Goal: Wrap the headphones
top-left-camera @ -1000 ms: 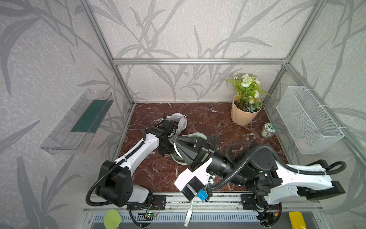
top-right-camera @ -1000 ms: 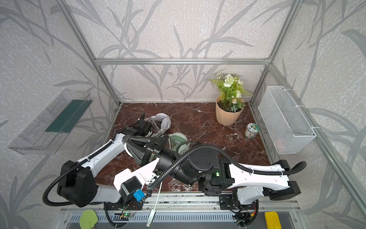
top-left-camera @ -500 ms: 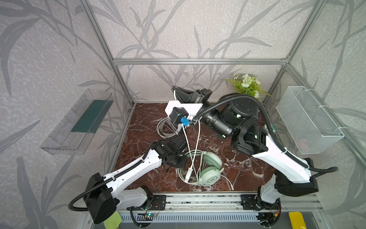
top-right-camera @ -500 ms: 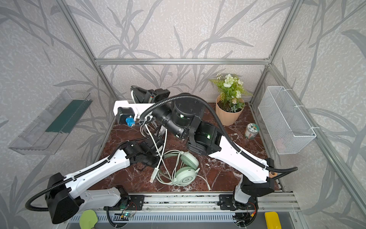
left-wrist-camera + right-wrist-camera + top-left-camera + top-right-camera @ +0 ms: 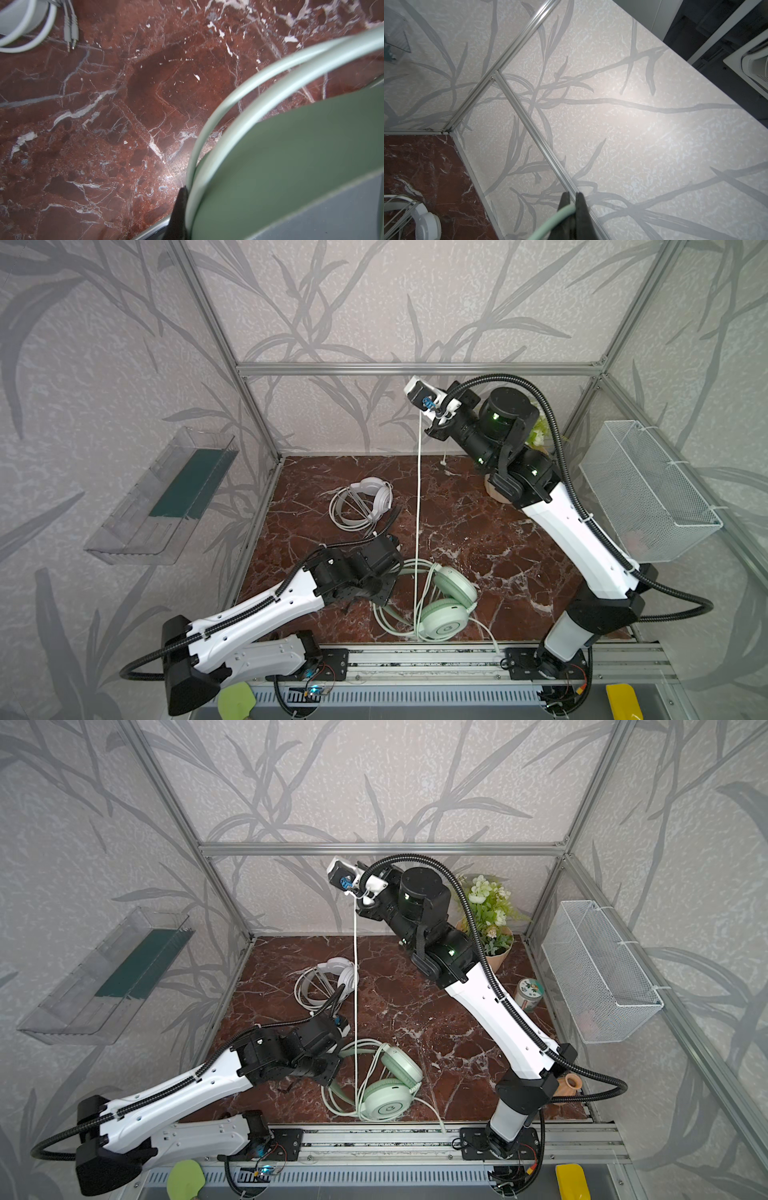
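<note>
Left tool is clenching the headband of the mint headphones, lying near the front edge of the surface, while the right tool, high near the back wall, is pinching their cable taut; the left grip is hiding beneath the wrist in both top views; white headphones are lying apart, back left, leaving bare marble rightward

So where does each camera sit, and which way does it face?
Top views: high in front, looking down on marble floor, left arm, right arm, white headphones, mint headphones.
Left wrist: low, facing the floor; a dark fingertip beside the mint headband.
Right wrist: up high, facing the wall; right gripper pinching the mint cable.
Shared: both wrist views catch the white headphones.
</note>
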`<action>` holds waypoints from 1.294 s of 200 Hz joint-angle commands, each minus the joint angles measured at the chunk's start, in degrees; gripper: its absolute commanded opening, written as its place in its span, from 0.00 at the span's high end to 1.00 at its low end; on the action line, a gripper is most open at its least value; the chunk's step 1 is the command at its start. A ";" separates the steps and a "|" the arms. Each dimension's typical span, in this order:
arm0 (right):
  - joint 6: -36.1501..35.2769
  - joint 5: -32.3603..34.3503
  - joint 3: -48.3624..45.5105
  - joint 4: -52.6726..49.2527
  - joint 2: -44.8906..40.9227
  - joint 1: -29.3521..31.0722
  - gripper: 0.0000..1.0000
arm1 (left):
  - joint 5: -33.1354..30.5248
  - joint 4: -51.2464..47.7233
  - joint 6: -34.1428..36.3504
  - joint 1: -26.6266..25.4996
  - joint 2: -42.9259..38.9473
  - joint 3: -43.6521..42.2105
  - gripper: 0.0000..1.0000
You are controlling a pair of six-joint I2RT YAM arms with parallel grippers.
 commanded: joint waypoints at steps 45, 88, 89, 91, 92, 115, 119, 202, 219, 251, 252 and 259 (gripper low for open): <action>16.87 3.67 -8.46 8.97 4.60 -11.09 1.00 | -2.07 -4.94 3.70 -1.01 -15.03 8.65 1.00; 21.06 2.26 -15.49 9.28 6.53 -11.56 1.00 | 0.52 -2.69 3.16 -1.01 -17.09 17.89 1.00; 21.26 2.27 -15.80 9.33 6.47 -11.57 1.00 | 0.45 -2.47 3.13 -0.99 -17.21 18.07 1.00; 21.63 2.29 -16.30 9.64 6.37 -11.58 1.00 | 0.28 -2.15 3.04 -1.00 -17.41 18.47 1.00; 21.80 2.24 -16.87 9.74 6.26 -11.58 1.00 | 0.20 -2.02 2.98 -1.03 -17.59 18.67 1.00; 26.64 0.70 -27.63 14.86 3.87 -11.55 1.00 | -3.37 0.92 2.53 -1.00 -19.89 24.23 1.00; 27.63 0.26 -29.32 15.40 3.58 -11.58 1.00 | -4.10 1.54 2.41 -1.03 -20.18 25.17 1.00; 47.68 -20.39 -56.63 30.56 0.35 -8.97 1.00 | -18.71 10.25 0.11 -0.96 -10.20 38.57 1.00; 51.29 -23.58 -61.14 35.33 0.57 -8.26 1.00 | -22.58 10.99 -0.72 -0.95 -7.53 40.84 1.00; 54.71 -26.07 -66.42 41.49 3.98 -7.17 0.89 | -24.23 11.78 -1.86 -0.89 -3.41 43.72 1.00; 54.74 -26.09 -66.53 41.61 4.10 -7.14 0.89 | -24.15 11.75 -1.89 -0.93 -3.30 43.73 1.00; 55.09 -26.35 -67.54 42.99 4.75 -7.10 0.86 | -23.87 11.60 -2.37 -0.90 -2.59 44.08 1.00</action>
